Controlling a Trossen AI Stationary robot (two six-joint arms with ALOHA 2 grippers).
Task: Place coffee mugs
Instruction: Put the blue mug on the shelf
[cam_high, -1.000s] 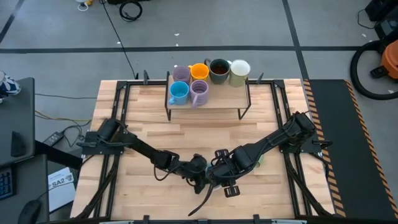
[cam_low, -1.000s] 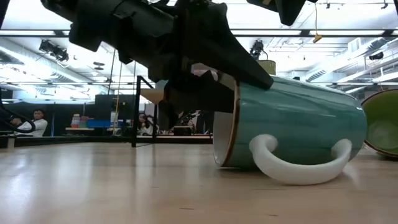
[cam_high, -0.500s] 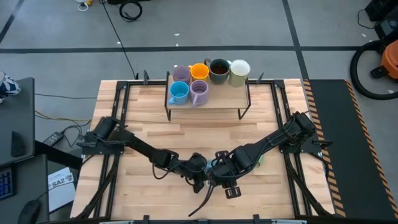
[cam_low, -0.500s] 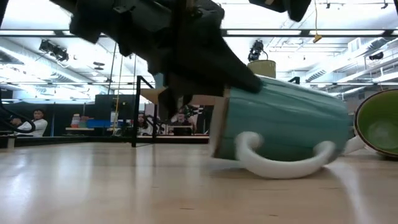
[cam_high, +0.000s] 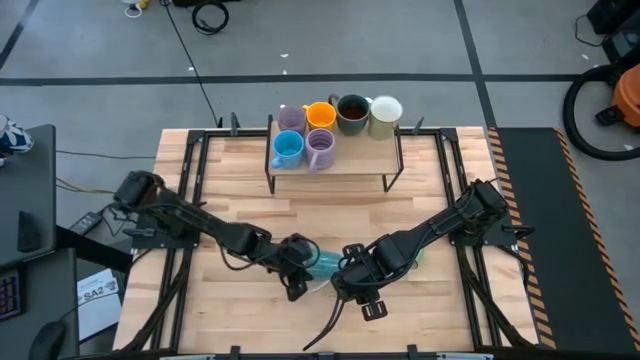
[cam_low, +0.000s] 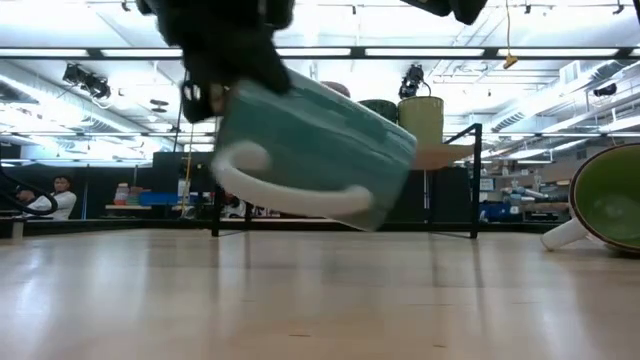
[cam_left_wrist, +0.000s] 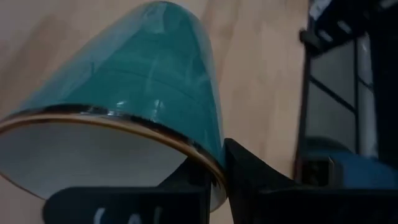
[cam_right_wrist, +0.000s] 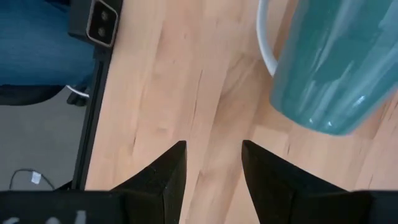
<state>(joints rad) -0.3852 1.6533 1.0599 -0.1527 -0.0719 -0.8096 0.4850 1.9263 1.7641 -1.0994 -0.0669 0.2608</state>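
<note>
A teal mug (cam_low: 320, 140) with a white inside and white handle hangs above the table's near middle, also in the high view (cam_high: 325, 262). My left gripper (cam_left_wrist: 217, 165) is shut on it. My right gripper (cam_right_wrist: 211, 162) hovers open just right of it, with only bare wood between its fingers. A pale green mug (cam_low: 610, 210) lies on its side at the right, partly under my right arm. Six more mugs stand on a raised rack (cam_high: 335, 162) at the far edge: lavender (cam_high: 291, 118), orange (cam_high: 320, 114), dark brown (cam_high: 352, 112), cream (cam_high: 386, 115), blue (cam_high: 287, 148), lavender (cam_high: 320, 148). My left gripper grips the teal mug's gold-edged rim (cam_left_wrist: 208, 163), one finger inside the mouth and one (cam_left_wrist: 249, 180) outside against the wall. The fingers come slanting down from the table's left. The mug is lifted clear and tilted, its mouth toward the gripper and its handle (cam_low: 290, 190) underneath.
The rack's dark legs (cam_low: 475, 180) stand on the far half of the table. Bare wooden table (cam_high: 330, 215) lies between the rack and the arms. Black frame rails (cam_high: 190, 170) run along both side edges.
My left gripper has taken hold of the teal mug's rim and risen, drawing back toward the table's left. The mug, which lay on its side with its handle on the table, now hangs clear and tilted. My right gripper has kept still.
</note>
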